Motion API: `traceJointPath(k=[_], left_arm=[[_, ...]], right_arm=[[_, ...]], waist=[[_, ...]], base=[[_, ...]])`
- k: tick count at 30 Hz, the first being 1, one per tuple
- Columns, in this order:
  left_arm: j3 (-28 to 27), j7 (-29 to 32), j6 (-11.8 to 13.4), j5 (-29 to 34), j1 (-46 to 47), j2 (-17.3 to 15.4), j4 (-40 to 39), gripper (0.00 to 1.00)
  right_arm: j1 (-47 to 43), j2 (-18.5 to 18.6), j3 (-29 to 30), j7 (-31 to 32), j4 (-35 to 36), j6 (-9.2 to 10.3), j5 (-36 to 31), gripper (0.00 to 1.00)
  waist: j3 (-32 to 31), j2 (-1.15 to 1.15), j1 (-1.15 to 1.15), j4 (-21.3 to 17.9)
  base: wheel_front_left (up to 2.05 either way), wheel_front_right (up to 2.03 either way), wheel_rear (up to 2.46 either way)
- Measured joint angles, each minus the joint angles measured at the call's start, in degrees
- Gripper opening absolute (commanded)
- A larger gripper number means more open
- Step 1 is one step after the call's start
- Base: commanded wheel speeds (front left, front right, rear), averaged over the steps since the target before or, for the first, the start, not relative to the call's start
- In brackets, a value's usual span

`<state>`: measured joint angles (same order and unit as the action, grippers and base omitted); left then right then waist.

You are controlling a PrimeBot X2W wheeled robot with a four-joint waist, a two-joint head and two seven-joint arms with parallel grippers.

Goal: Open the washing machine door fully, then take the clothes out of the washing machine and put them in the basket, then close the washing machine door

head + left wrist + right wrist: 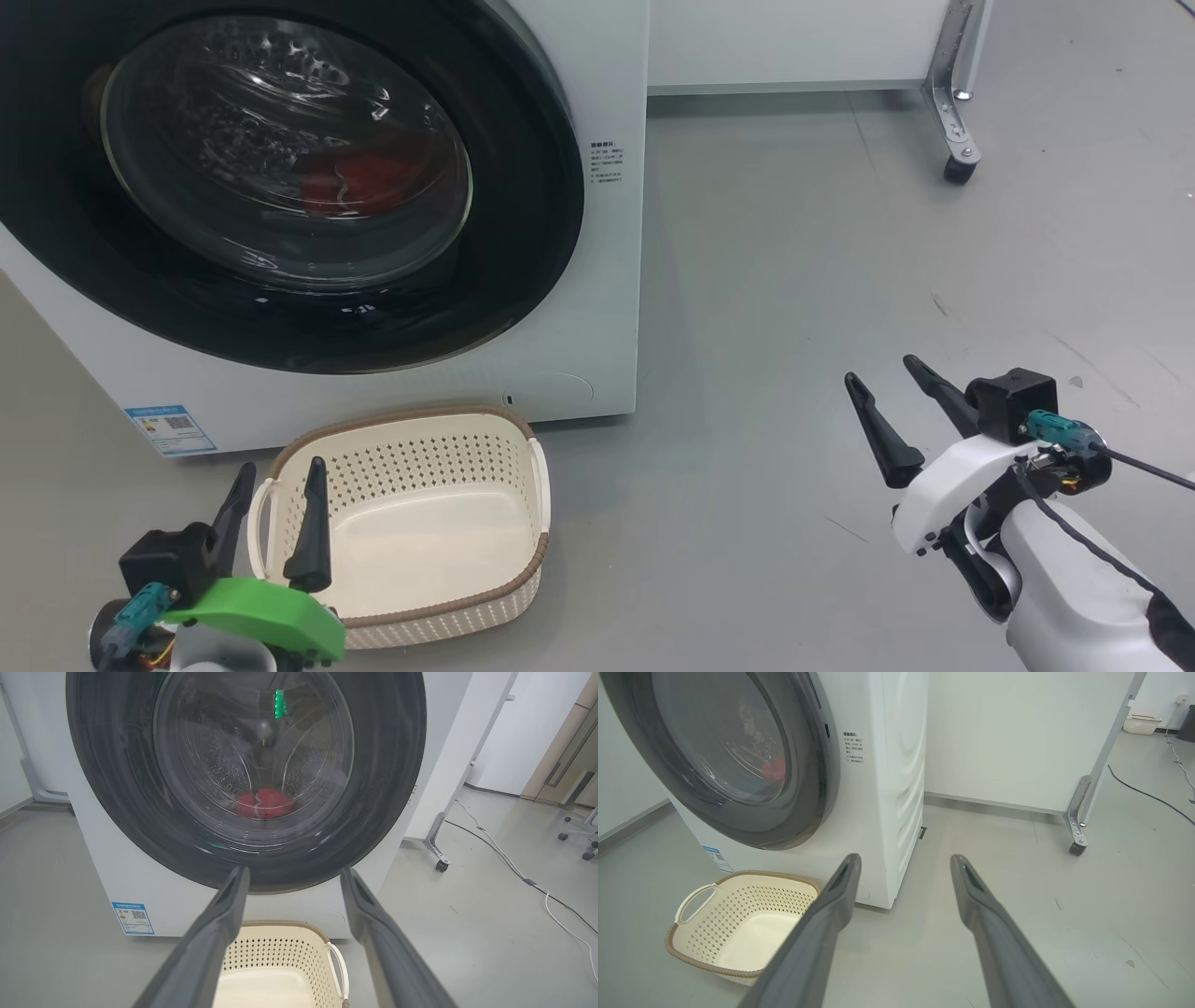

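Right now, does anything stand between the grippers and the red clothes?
Yes. The washing machine door is shut, and the clothes lie behind its glass. The left gripper and the right gripper are open, both short of the door.

Smooth grey floor (794, 280), lightly scuffed, under even light. White partition panel (1017, 732) stands on a metal leg (1077, 807) with a black castor (1077, 848). Cables (486, 835) trail across the floor near a wood-toned door (560, 756) and a chair's wheeled base (579, 835).
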<state>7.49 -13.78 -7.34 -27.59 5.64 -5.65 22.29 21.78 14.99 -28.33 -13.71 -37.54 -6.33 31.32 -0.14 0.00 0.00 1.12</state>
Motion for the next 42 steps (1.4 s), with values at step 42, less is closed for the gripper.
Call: traceJointPath(k=[42], left_arm=[[-7.7, -0.5, 0.0, 6.2, 0.1, 2.8, 0.2, 1.0]], right_arm=[[1.2, -1.5, 8.0, -0.3, 1.0, 1.88, -1.2, 0.94]], waist=[[0.1, 0.0, 0.0, -0.1]], base=[[0.0, 0.0, 0.0]])
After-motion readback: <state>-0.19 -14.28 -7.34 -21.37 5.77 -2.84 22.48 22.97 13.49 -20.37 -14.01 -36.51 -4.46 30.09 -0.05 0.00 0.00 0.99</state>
